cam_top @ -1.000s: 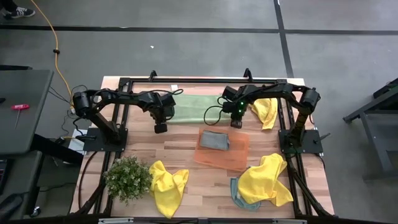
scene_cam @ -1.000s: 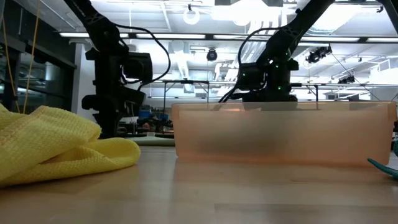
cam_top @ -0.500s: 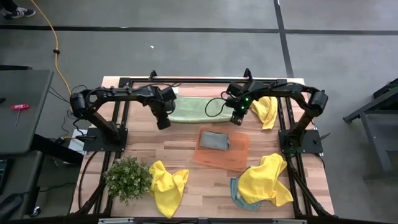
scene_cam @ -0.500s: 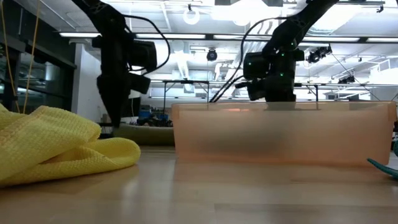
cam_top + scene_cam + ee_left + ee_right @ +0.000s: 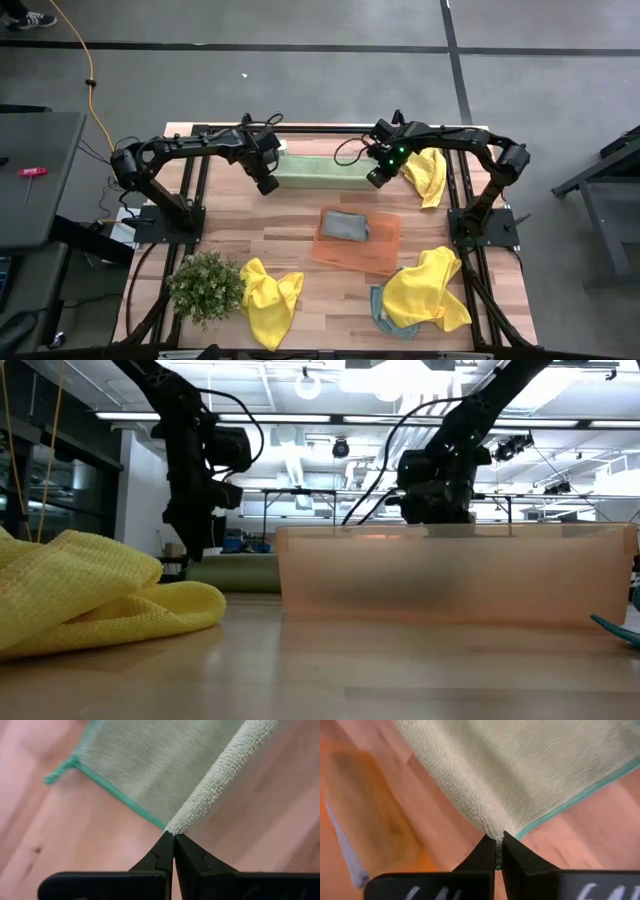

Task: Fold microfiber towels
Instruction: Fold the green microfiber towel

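Note:
A pale green microfiber towel (image 5: 320,172) lies at the table's far middle, stretched between my two grippers. My left gripper (image 5: 268,187) is shut on its left near corner and my right gripper (image 5: 376,181) on its right near corner; the far part rests on the wood. In the low view the towel (image 5: 240,572) shows as a low band beside the left arm. A folded grey-blue towel (image 5: 345,224) lies on the orange mat (image 5: 385,250). My left gripper (image 5: 173,836) pinches the green towel's corner (image 5: 172,826) between its two fingertips, coming steeply from above. The corner is lifted; the fuzzy edge runs away from the fingers and the sheet slopes down to the table. My right gripper (image 5: 498,837) pinches the opposite corner (image 5: 495,831) at its fingertips, slanting down from above. That corner is raised off the wood, with the teal hem (image 5: 560,810) trailing off beside the fingers.
Yellow towels lie at the near left (image 5: 270,300), near right (image 5: 425,288) and far right (image 5: 428,176); a teal towel (image 5: 379,308) peeks from under the near-right one. A potted plant (image 5: 206,285) stands near left. The orange mat's wall (image 5: 450,575) takes up the right part of the low view.
Both grippers have risen and gone toward the table's far edge, rolling their wrists, each still shut on a towel corner. The green towel's near edge has been lifted and carried over toward its far edge, so the towel looks narrower; its far edge has stayed put.

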Motion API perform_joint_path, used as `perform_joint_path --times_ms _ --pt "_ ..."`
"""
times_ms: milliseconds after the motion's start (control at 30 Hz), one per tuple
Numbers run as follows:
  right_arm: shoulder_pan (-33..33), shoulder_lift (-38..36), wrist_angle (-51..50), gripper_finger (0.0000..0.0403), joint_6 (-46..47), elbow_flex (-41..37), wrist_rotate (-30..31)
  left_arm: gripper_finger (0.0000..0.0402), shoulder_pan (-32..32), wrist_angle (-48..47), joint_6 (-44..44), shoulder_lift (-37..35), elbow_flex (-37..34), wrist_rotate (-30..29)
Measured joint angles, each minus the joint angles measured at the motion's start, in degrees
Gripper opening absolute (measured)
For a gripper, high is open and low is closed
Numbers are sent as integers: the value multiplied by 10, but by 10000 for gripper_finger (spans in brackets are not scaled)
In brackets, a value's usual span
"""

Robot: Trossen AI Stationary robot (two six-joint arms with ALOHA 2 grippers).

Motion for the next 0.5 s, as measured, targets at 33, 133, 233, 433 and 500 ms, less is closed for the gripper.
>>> perform_joint_path --times_ms 33,133,233,433,500 --pt "-3 0 7 0 9 0 0 0 2 8 -5 0 0 -3" --pt "-10 0 28 0 34 0 1 0 7 32 -23 0 0 -10" --pt "-15 0 47 0 56 0 4 0 10 56 -32 0 0 -28" --pt "-16 0 67 0 89 0 49 0 10 83 -46 0 0 -66" --pt "-16 0 66 0 95 0 74 0 9 83 -50 0 0 -83"
